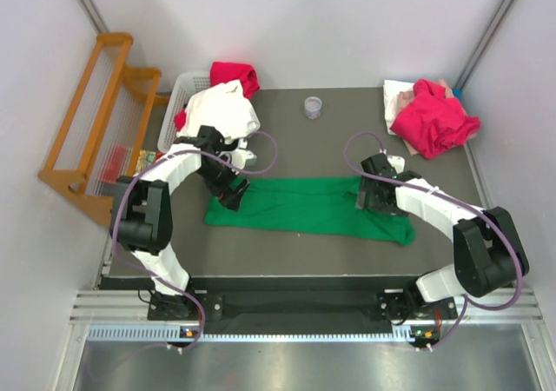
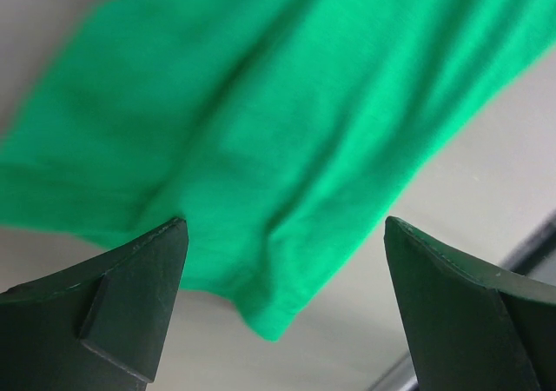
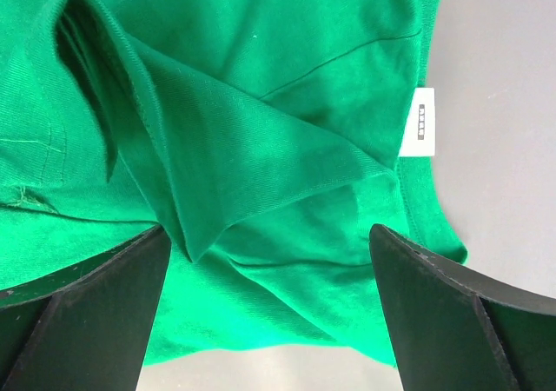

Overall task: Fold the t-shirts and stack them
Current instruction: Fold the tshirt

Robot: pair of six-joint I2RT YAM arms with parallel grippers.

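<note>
Left gripper (image 1: 233, 195): jaws spread as wide as they go, nothing pinched, nothing held. It hangs low over the left end of the green tee (image 1: 304, 207). In its wrist view the cloth fills the space ahead of and between the fingertips, somewhat blurred, with a rounded corner of fabric reaching just past them, between the fingers. Right gripper (image 1: 369, 195): jaws also wide apart, no grip. It sits over the tee's right end. Directly below it a raised fold of fabric runs down to a point between the fingertips, nearer the left finger. A white tag (image 3: 420, 122) at the neckline lies ahead of the right finger. The tee lies as a long flat band on the table (image 1: 330, 148), spanning from under one gripper to under the other. Beyond the right gripper, well apart: red tee (image 1: 434, 117) crumpled on top of pale tees (image 1: 398, 96). Beyond the left gripper: basket (image 1: 185, 87) holding a white tee (image 1: 221, 109) and a second red tee (image 1: 236, 76). Small cup (image 1: 314, 107) stands between the two heaps.
</note>
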